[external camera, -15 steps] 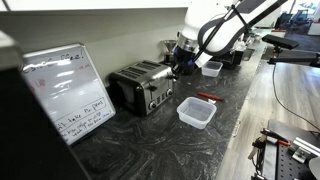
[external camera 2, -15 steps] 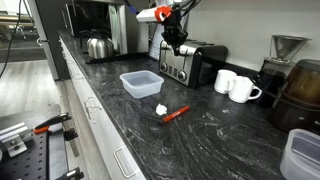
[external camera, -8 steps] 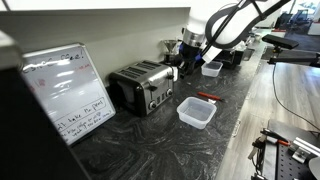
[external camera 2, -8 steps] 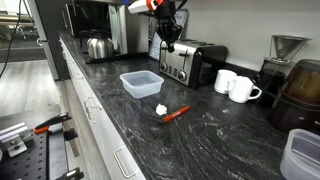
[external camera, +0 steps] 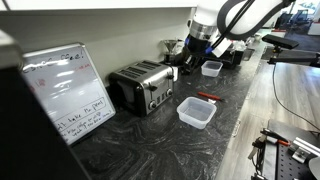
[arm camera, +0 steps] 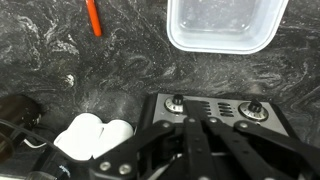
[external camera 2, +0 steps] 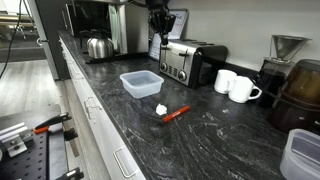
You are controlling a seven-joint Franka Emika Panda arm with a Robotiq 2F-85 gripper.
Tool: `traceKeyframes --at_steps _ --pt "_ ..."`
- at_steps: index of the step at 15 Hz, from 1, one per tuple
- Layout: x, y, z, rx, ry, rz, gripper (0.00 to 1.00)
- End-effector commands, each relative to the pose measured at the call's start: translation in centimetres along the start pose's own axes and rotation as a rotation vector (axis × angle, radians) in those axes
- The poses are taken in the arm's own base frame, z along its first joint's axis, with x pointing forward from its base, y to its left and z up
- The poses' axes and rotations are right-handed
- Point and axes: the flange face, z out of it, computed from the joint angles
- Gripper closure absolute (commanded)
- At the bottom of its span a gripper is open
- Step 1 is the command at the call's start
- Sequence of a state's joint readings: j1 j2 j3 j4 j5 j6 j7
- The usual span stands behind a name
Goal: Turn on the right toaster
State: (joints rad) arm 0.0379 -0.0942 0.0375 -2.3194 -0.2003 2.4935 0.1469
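Note:
The toaster (external camera: 142, 86) is a boxy chrome unit with a black top, standing on the dark marble counter; it also shows in the other exterior view (external camera 2: 190, 61). In the wrist view its shiny face with two dials (arm camera: 215, 108) lies just beyond my fingers. My gripper (external camera: 193, 45) hangs in the air above the toaster's end, also seen from the other side (external camera 2: 163, 27). In the wrist view my gripper (arm camera: 195, 128) has its fingers pressed together with nothing between them. It does not touch the toaster.
A clear plastic tub (external camera: 196, 111) (external camera 2: 141, 83) (arm camera: 222, 22) and a red marker (external camera: 207, 97) (external camera 2: 175, 113) lie in front of the toaster. Two white mugs (external camera 2: 232, 86) stand beside it. A whiteboard (external camera: 65, 90), a kettle (external camera 2: 97, 45) and a second tub (external camera: 211, 68) line the counter.
My gripper has risen from just above the toaster's top to well above it. The toaster, tub and marker have not moved.

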Motion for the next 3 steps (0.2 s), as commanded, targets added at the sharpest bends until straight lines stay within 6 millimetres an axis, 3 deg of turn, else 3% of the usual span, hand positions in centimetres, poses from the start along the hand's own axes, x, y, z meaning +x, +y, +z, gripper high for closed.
traceKeyframes --at_steps 1,3 --pt "-1.9 -0.4 -2.3 0.004 -0.012 -0.029 1.00" --pt "-2.2 -0.7 -3.3 0.007 -0.009 -0.028 1.00"
